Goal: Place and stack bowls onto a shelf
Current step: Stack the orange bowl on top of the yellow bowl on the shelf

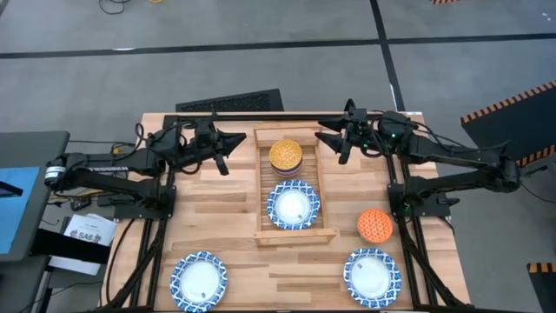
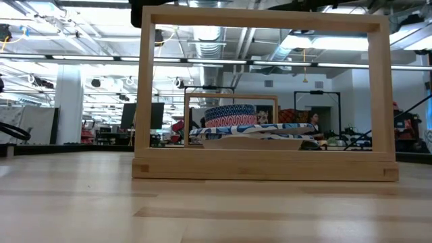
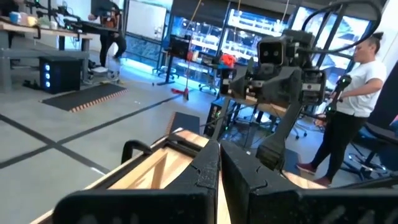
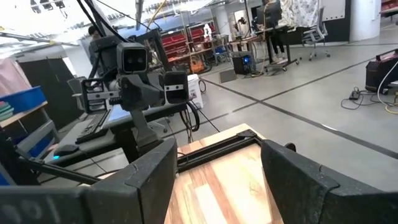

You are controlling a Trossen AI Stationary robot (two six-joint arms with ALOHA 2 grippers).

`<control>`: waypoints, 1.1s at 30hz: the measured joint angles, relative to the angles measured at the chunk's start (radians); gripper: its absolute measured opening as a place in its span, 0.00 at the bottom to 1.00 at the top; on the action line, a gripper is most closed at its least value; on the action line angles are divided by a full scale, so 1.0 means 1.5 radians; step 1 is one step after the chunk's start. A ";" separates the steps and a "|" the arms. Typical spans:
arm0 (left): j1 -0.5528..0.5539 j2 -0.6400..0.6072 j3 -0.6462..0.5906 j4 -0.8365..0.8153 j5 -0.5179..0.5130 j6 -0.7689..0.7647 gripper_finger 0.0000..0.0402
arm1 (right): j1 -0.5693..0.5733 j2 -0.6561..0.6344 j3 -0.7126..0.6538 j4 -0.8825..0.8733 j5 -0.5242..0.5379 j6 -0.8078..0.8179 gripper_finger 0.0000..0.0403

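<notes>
The light-wood shelf (image 1: 262,187) lies along the middle of the table. A yellow deep bowl (image 1: 285,155) tops a small stack at its far end. A wide blue-and-white bowl (image 1: 293,206) rests on the slats nearer me. In the low view both show inside the shelf's frame (image 2: 266,165). An orange deep bowl (image 1: 375,224) stands on the table right of the shelf. Two wide bowls (image 1: 198,280) (image 1: 372,275) sit by the near edge. My left gripper (image 1: 241,138) is shut and raised left of the shelf's far end. My right gripper (image 1: 321,139) is open and raised on the right of it.
A black bar (image 1: 217,115) runs along the table's far edge. In the wrist views each arm faces the other across the shelf (image 3: 283,68) (image 4: 134,74). A person (image 3: 354,93) stands in the room beyond the table. Bare planks (image 1: 217,217) lie between the shelf and the near bowls.
</notes>
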 joint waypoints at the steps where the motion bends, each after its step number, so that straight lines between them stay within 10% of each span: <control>1: 0.000 0.000 0.000 -0.002 0.000 0.000 0.00 | 0.000 0.000 0.000 -0.002 0.000 0.001 0.64; 7: 0.000 0.000 0.000 -0.003 -0.001 -0.001 0.00 | 0.000 0.000 0.007 -0.102 -0.017 0.085 0.64; 19: 0.000 0.000 0.000 -0.003 0.001 -0.002 0.00 | 0.117 0.010 0.036 -0.899 -0.180 0.338 0.64; 33: 0.000 0.000 0.000 -0.003 0.002 0.005 0.00 | 0.276 0.045 -0.105 -0.890 -0.141 0.512 0.64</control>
